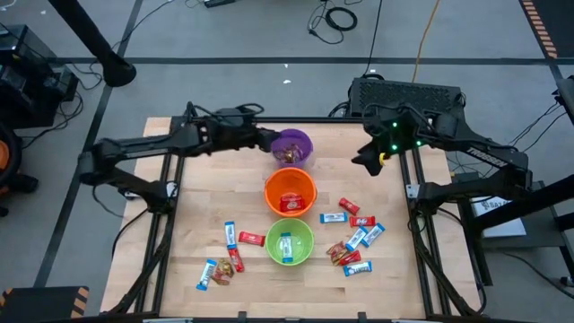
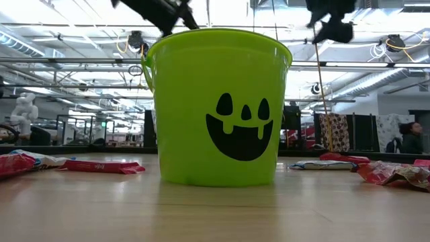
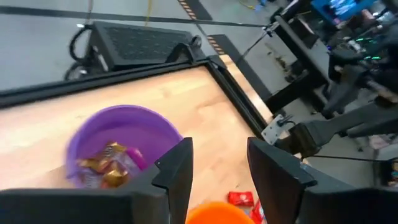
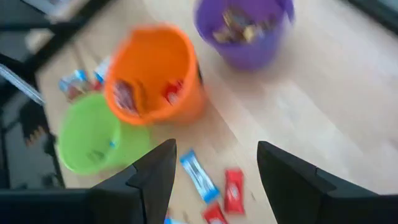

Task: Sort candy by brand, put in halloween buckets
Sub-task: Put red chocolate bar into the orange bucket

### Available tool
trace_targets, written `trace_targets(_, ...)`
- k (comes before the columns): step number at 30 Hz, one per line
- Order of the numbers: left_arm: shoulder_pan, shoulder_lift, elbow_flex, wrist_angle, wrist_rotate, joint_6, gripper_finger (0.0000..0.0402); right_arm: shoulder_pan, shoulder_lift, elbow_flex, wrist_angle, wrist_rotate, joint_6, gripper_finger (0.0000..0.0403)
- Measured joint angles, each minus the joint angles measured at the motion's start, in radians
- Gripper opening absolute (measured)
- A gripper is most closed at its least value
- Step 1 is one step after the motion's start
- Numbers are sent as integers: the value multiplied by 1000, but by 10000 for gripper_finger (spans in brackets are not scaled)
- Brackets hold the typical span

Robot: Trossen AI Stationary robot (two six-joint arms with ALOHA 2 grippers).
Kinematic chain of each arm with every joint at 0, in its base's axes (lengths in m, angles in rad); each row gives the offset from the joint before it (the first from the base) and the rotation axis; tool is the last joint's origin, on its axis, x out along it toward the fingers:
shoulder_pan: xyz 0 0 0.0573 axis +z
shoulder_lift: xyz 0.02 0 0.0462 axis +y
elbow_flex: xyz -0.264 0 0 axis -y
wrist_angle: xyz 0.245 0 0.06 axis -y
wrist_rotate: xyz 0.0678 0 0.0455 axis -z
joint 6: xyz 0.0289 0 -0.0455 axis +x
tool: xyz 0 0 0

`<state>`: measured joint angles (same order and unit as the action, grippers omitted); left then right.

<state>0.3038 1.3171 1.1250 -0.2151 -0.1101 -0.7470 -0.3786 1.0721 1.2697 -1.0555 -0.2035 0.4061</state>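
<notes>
Three buckets stand in a line down the table's middle: purple (image 1: 292, 146) farthest, holding brown/orange bars, orange (image 1: 290, 193) with red bars, green (image 1: 287, 241) nearest with a blue-and-white bar. The green bucket (image 2: 218, 107) fills the low view with its black face. Loose candy lies right of the buckets (image 1: 357, 235) and left of the green one (image 1: 226, 256). My left gripper (image 1: 269, 140) hovers open just left of the purple bucket (image 3: 121, 146), empty. My right gripper (image 1: 369, 161) is open and raised near the far right of the table, above loose bars (image 4: 211, 183).
Bare wood lies along the table's left side and far right corner. A black frame rims the table (image 1: 413, 193). A dark box (image 1: 408, 94) sits beyond the far edge. Cables run across the floor behind.
</notes>
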Motion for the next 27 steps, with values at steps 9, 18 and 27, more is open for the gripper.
trace_targets(9, -66, -158, 26, -287, -7, 54, 157, 21, 0, -182, -49, 6, 130, 215)
trace_targets(18, -202, -182, 25, -523, -7, 34, 157, 137, -1, -512, 135, -13, 348, 215)
trace_targets(27, -315, -182, 25, -597, -56, 20, 157, 153, 25, -577, 460, 22, 360, 215)
